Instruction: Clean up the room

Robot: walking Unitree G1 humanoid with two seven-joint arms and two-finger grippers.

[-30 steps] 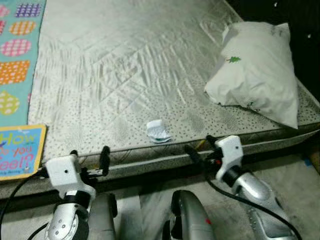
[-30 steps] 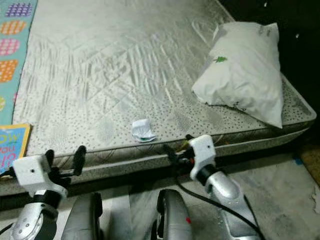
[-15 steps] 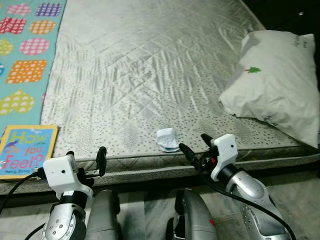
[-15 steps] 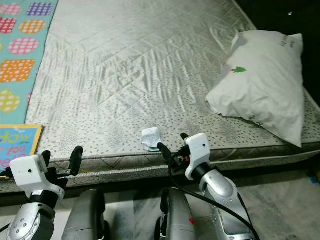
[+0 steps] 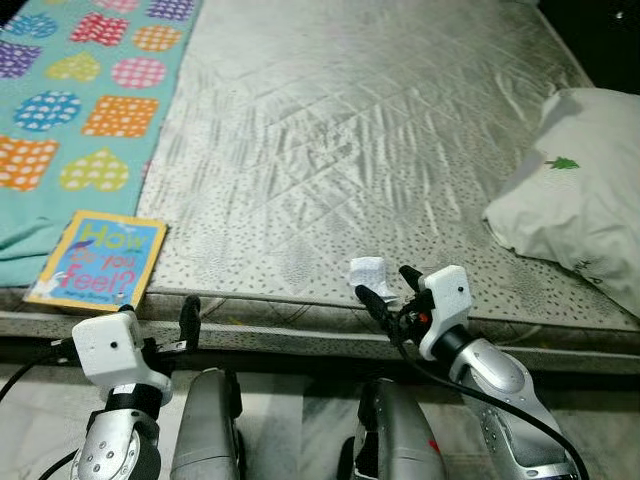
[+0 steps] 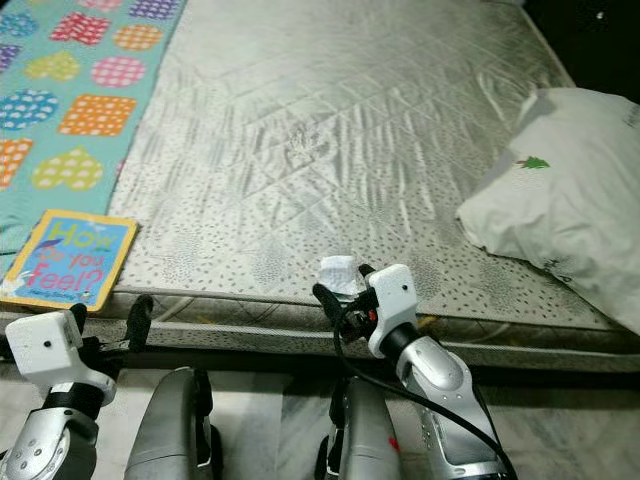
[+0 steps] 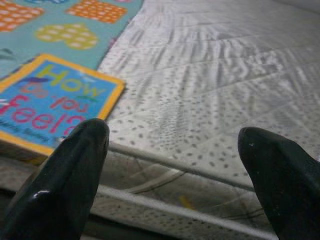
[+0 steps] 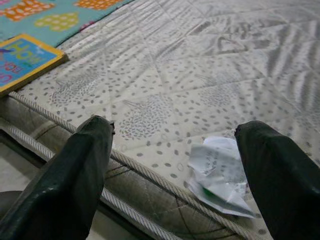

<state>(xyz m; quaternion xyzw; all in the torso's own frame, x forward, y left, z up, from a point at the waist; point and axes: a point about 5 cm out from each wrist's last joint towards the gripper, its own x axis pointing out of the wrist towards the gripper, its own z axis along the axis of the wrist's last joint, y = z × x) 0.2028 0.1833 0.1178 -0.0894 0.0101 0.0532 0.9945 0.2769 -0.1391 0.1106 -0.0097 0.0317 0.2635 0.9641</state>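
Left gripper (image 5: 160, 318) sits low in front of the mattress edge (image 5: 260, 320), fingers spread, nothing between them; its wrist view looks over the piped edge toward the book; gripper is below and just short of the edge, not touching it.

Blanket (image 5: 80, 110), teal with coloured patches, covers the mattress's left strip; picture book (image 5: 98, 262) lies at the front-left corner, half on the blanket's end, its near side just at the mattress edge.

Mattress (image 5: 340, 130): bare quilted grey cover across the middle, wrinkled but open from the blanket over to the pillow; front edge has a double piping cord running the full width.

Crumpled paper scrap (image 5: 372, 274), white with a bit of green, lies on the mattress right at the front edge, well apart from the book and from the pillow.

Right gripper (image 5: 385, 292) is at that same edge, fingers spread wide, not pinching anything; in its wrist view the scrap (image 8: 215, 172) sits between the two fingers (image 8: 82, 165), nearer one of them; contact cannot be told.

Pillow (image 5: 575, 215), white with a small green tree print, rests at the mattress's right side, near the front-right corner; dark gap beyond it.

Pale floor (image 5: 290, 440) below the bed edge.
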